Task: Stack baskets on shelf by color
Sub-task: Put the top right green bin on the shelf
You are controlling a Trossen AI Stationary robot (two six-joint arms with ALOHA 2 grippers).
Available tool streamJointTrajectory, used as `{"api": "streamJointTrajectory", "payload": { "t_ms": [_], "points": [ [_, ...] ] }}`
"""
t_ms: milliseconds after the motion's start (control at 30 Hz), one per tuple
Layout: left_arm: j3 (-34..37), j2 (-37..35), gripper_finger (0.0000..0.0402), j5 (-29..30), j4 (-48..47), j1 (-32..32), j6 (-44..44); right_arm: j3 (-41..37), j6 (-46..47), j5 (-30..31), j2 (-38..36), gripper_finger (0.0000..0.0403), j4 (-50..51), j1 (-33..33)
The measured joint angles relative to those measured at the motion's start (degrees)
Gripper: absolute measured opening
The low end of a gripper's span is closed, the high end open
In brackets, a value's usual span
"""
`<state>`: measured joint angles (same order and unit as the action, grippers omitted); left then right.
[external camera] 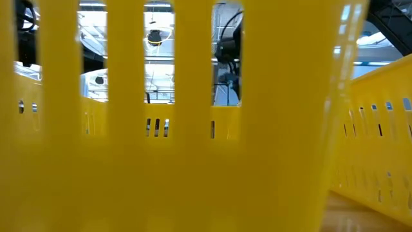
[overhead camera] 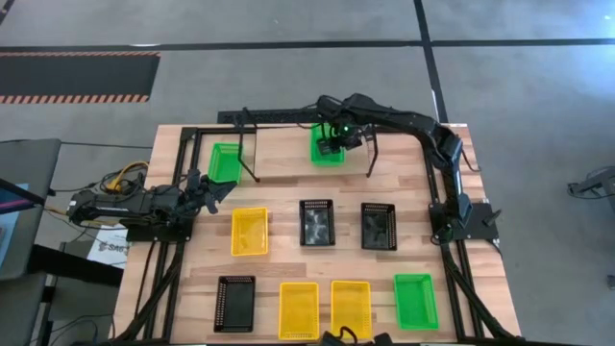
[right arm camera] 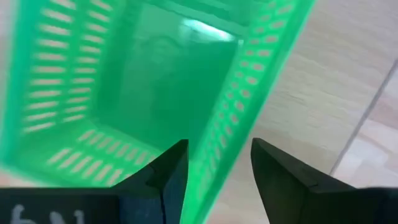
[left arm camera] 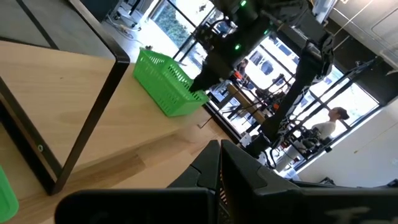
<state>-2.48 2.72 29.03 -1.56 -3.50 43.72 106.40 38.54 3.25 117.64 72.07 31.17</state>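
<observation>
The right gripper [overhead camera: 333, 142] is hovering over a green basket [overhead camera: 327, 146] on the shelf [overhead camera: 288, 165], its fingers [right arm camera: 169, 177] spread astride the basket's side wall, apparently about to grab it. A second green basket [overhead camera: 225, 161] is sitting on the table, left of the shelf. The left gripper [overhead camera: 213, 187], closed and empty, is waiting near the table's [overhead camera: 288, 216] left edge.

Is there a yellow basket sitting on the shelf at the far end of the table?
No, in the high view the shelf holds only one green basket; the three yellow baskets lie on the open table.
</observation>
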Motion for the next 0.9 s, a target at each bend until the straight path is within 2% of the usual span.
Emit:
{"api": "streamJointTrajectory", "payload": {
  "t_ms": [200,433,600,733,900],
  "points": [
    [0.00,0.00,0.0000,0.06,0.00,0.01,0.00,4.84,-0.26,1.10,-0.24,0.0195,-1.83,-0.02],
    [0.00,0.00,0.0000,0.08,0.02,-0.01,0.00,5.26,-0.19,1.09,-0.09,0.0196,-2.93,-0.71],
    [0.00,0.00,0.0000,0.08,0.02,0.00,-0.23,5.26,-0.01,-0.15,-0.09,0.0190,-9.55,-2.73],
    [0.00,0.00,0.0000,0.08,0.02,-0.01,-0.24,5.26,-0.04,-1.37,-0.09,0.0160,-12.84,-4.28],
    [0.00,0.00,0.0000,0.06,0.02,0.00,-0.22,5.26,-2.35,-1.45,-0.07,0.0079,-12.50,-5.42]
  ]
}}
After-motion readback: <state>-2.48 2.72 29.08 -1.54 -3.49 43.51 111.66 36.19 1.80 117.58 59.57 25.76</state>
